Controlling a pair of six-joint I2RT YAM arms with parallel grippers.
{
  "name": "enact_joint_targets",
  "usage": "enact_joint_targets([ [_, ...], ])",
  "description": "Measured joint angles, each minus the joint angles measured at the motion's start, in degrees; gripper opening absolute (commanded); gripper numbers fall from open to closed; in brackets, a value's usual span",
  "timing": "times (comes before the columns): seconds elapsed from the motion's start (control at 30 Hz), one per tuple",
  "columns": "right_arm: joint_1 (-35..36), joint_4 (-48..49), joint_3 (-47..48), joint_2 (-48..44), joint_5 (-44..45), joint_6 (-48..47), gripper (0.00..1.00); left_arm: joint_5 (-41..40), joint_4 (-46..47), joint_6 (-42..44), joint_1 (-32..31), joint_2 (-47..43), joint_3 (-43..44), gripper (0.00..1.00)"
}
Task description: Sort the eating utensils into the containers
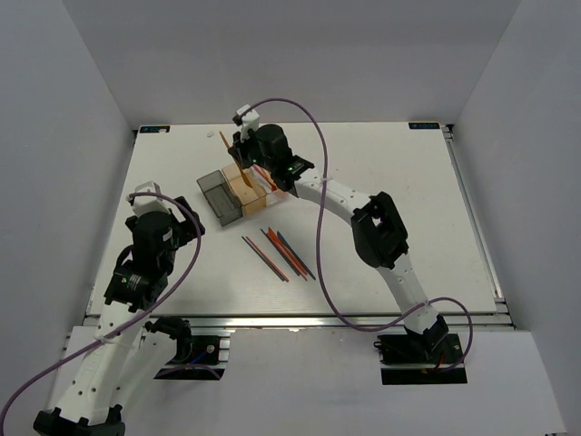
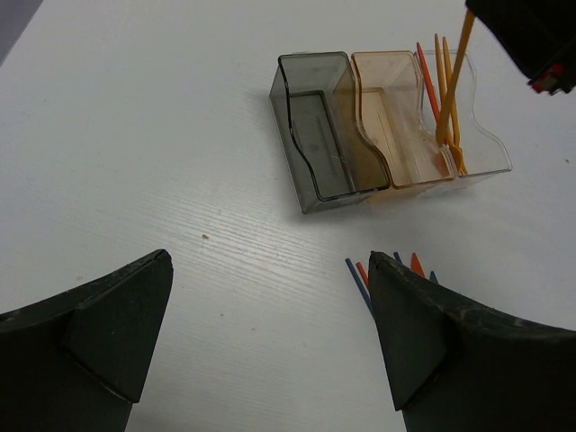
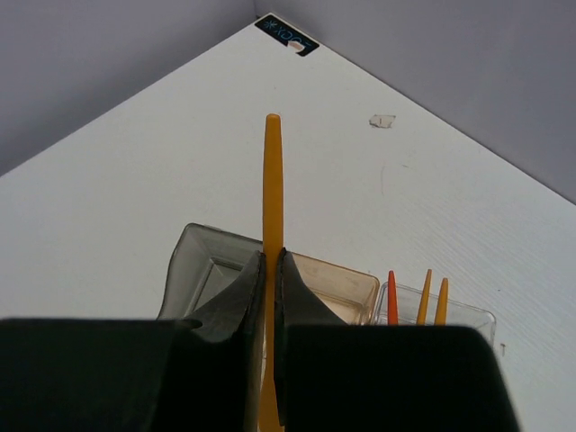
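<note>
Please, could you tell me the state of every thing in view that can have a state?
Left pincer: open, holding nothing.
Right pincer: shut on a slim orange plastic utensil.
Smoky grey translucent plastic bin: empty.
Amber translucent plastic bin: looks empty.
Clear plastic bin: holds one red and two orange utensils, leaning.
Loose red, orange and blue utensils: lying unsorted on the white table.

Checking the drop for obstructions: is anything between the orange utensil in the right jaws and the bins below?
Nothing visible: the slim orange plastic utensil hangs over the row of open-topped translucent plastic bins.
</note>
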Motion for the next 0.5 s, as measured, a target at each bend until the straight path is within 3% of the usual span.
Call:
enact_joint_targets([
  [0.2,-0.57,3.43,0.50,5.92,-1.75,-1.68,0.00,0.00,0.02,0.00,-0.37,-0.68,0.00,0.98],
  [0.37,-0.85,3.65,-0.90,7.43,-2.75,-2.01,0.13,0.02,0.00,0.00,-0.57,-1.20,0.00,0.98],
  [0.4,-0.94,4.02,-1.36,7.37,-2.73,-1.97,0.30,0.02,0.00,0.00,-0.63,-1.29,0.00,0.98],
  [0.43,-1.05,4.44,-2.29,7.02,-2.78,-2.05,0.42,0.02,0.02,0.00,-0.63,-1.38,0.00,0.98],
  [0.5,-1.05,5.16,-4.33,6.21,-2.75,-1.97,0.54,0.02,0.02,0.00,-0.63,-1.38,0.00,0.98],
])
